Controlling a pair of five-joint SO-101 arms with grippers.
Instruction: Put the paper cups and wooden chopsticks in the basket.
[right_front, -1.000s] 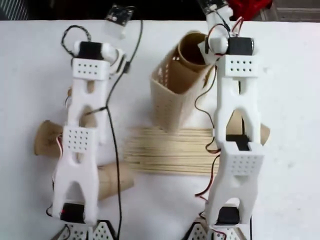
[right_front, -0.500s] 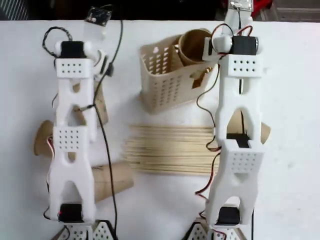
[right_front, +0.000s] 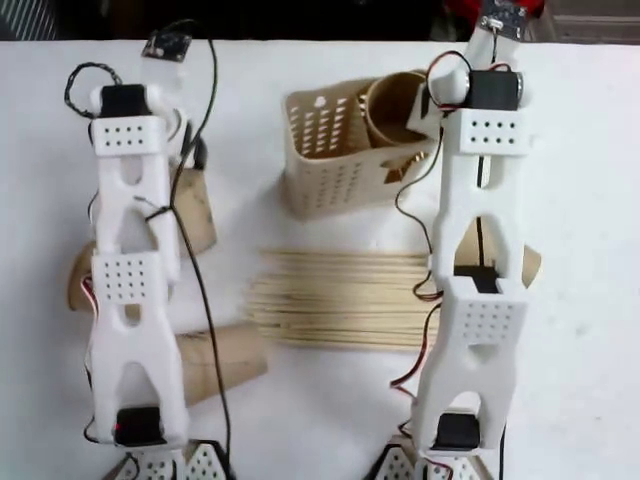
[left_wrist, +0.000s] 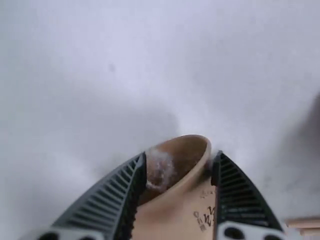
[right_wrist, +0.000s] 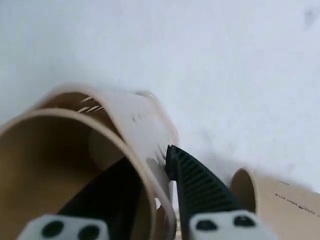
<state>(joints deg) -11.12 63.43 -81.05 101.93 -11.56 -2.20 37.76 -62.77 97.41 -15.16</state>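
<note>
Cups (right_front: 225, 360) five, basket (right_front: 320, 165) one

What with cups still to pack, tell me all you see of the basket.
The basket is beige, plastic-looking, with slotted walls and an open top. It stands at the far middle of the table, beyond the chopsticks, apart from them. A paper cup sits in its right end, gripped by the right tool.

Left gripper (left_wrist: 180, 156) is open over a brown paper cup (left_wrist: 172, 207) near its rim, above a white table (left_wrist: 150, 60).
</note>
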